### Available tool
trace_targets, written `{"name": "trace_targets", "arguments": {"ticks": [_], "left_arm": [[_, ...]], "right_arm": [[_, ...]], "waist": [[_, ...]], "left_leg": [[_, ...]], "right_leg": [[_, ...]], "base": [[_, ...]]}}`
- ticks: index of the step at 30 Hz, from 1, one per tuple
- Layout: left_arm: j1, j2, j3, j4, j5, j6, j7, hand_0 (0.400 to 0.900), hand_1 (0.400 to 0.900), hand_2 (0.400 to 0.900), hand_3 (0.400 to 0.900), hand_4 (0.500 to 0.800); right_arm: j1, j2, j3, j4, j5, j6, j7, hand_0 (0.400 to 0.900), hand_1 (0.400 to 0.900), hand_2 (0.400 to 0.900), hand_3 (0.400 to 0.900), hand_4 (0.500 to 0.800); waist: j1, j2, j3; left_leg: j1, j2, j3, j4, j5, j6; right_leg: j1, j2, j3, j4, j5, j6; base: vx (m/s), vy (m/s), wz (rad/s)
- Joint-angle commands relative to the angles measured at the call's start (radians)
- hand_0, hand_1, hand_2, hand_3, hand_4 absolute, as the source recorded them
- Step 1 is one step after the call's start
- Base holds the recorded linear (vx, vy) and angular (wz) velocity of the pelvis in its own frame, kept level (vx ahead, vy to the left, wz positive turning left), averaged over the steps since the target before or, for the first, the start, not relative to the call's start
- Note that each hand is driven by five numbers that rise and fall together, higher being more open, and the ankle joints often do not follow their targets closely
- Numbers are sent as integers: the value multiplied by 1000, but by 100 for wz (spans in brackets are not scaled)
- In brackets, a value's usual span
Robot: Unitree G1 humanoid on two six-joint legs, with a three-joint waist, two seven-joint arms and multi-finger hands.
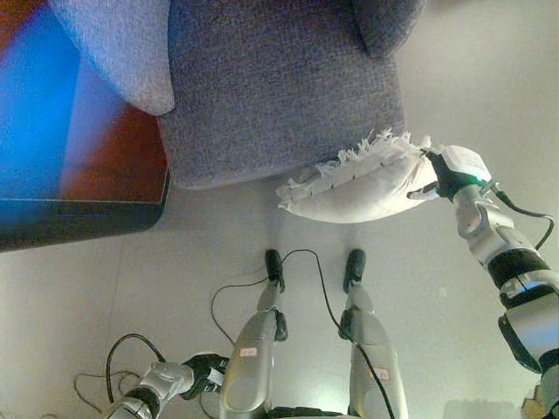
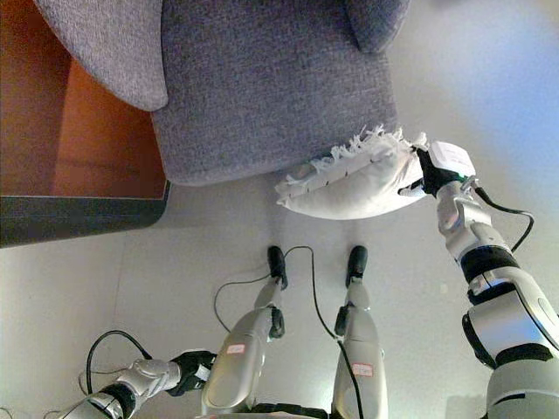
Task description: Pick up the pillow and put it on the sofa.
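Note:
A white pillow with a fringed edge (image 1: 358,185) rests at the front edge of the grey sofa seat (image 1: 279,87), on the floor. My right hand (image 1: 441,173) is open at the pillow's right end and does not hold it yet; it also shows in the right eye view (image 2: 430,173). My left hand (image 1: 203,370) hangs low at the lower left, near the floor, fingers open and holding nothing.
A grey sofa armrest (image 1: 122,48) is at the upper left and another (image 1: 384,22) at the upper right. A dark-edged, reddish-brown table (image 1: 105,175) stands left of the sofa. The floor (image 1: 454,78) is pale grey.

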Motion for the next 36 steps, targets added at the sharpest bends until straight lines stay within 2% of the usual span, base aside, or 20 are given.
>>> {"name": "trace_targets", "arguments": {"ticks": [1,15,17,18,19,20,24,31,36], "left_arm": [[-87,-48,-1,-12,-97,9,-3,900,900,900,900,800],[-114,-63,-32,-23,-144,59,-2,900,900,900,900,800],[-115,-58,-32,-23,-140,55,-4,900,900,900,900,800],[-114,-56,-30,-24,-134,55,-2,900,900,900,900,800],[-114,-53,-30,-27,-130,52,1,900,900,900,900,800],[-113,-52,-30,-28,-128,50,1,900,900,900,900,800],[-101,-37,-26,-34,-117,30,0,900,900,900,900,800],[-76,-25,-25,-39,-108,-17,-21,900,900,900,900,800],[-70,-13,-17,-40,-95,-21,-37,900,900,900,900,800]], "right_arm": [[-164,-127,69,-65,-16,-5,-23,900,900,900,900,800],[-342,-107,167,-79,-8,-3,29,900,900,900,900,800],[-369,-100,178,-78,15,-2,62,900,900,900,900,800],[-376,-97,182,-82,15,-7,84,865,865,865,865,779],[-383,-95,189,-86,22,-12,92,753,753,753,753,712],[-388,-95,193,-88,30,-21,109,400,400,400,400,500],[-402,-97,210,-95,71,-11,120,400,400,400,400,500],[-387,-114,192,-84,115,-41,139,400,400,400,400,500],[-368,-124,184,-73,135,-67,176,400,400,400,400,500]], "waist": [[6,1,17],[30,52,17],[34,56,17],[36,57,17],[38,57,17],[39,57,17],[47,53,17],[51,43,17],[53,29,17]], "left_leg": [[-81,-19,-65,38,-36,-43],[-272,-24,-74,142,-35,-45],[-302,-20,-75,155,-34,-44],[-313,-20,-77,160,-34,-43],[-323,-19,-79,164,-35,-43],[-327,-19,-80,167,-35,-42],[-334,-16,-85,178,-40,-41],[-292,-18,-84,184,-53,-40],[-224,-20,-82,169,-60,-39]], "right_leg": [[-78,-5,-29,178,-145,29],[-264,-21,-12,302,-182,21],[-295,-22,-5,320,-185,20],[-307,-21,-3,325,-186,20],[-316,-20,-1,330,-187,20],[-321,-20,0,333,-188,19],[-325,-21,-4,342,-191,19],[-278,-27,-22,329,-190,18],[-210,-27,-41,302,-186,18]], "base": [[-4,73,5],[-20,63,7],[-38,26,5],[-32,2,5],[-28,-9,6],[-28,-15,5],[0,0,0],[-7,2,-2],[1,-15,1]]}}
